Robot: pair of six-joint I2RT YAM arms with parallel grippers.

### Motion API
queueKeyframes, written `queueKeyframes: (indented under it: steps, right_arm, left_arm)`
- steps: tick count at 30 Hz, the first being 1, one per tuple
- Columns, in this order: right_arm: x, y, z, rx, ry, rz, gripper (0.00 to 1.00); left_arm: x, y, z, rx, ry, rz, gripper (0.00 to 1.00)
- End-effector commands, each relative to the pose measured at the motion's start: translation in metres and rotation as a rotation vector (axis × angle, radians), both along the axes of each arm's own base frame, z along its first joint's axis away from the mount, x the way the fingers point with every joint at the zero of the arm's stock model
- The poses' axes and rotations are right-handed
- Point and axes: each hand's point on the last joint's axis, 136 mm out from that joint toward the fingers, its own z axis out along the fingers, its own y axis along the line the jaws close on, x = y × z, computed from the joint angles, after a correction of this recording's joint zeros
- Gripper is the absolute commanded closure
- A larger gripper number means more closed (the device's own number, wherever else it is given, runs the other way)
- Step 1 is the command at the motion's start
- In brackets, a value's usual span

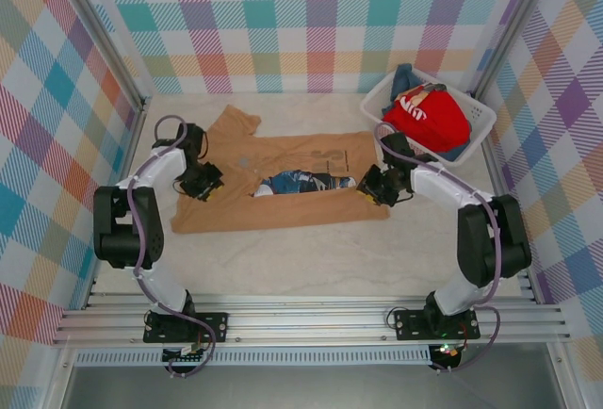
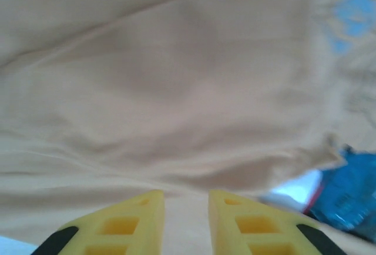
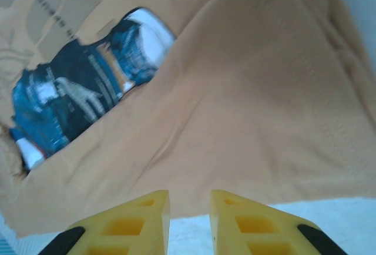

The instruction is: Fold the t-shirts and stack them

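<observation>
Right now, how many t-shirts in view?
3: tan shirt laid mid-table; red shirt on top in the basket; blue shirt under it. More may be hidden beneath.

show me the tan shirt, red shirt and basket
tan shirt (image 1: 283, 216), top external view, folded near panel
red shirt (image 1: 429, 119), top external view, bunched middle
basket (image 1: 483, 119), top external view, right wall

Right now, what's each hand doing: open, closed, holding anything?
Left hand: open, fingers apart over the tan t-shirt.
Right hand: open, empty, at the tan t-shirt's edge.
</observation>
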Motion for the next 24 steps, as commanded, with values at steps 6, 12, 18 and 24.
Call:
queueKeyframes:
  steps: [6,12,18,24]
  right_arm:
    - [-0.010,-0.022,-0.049,-0.103,0.156,-0.010,0.75]
    - [-0.047,-0.038,-0.067,-0.187,0.299,-0.036,0.73]
    - [-0.098,-0.044,-0.064,-0.221,0.399,-0.043,0.69]
    - [-0.143,-0.040,-0.065,-0.240,0.475,-0.024,0.67]
  left_arm:
    - [-0.021,0.020,-0.042,0.041,0.102,0.062,0.79]
    - [-0.058,0.038,-0.059,0.143,0.180,0.070,0.79]
    - [-0.097,0.047,-0.054,0.195,0.218,0.110,0.78]
    - [-0.135,0.046,-0.054,0.193,0.235,0.169,0.77]
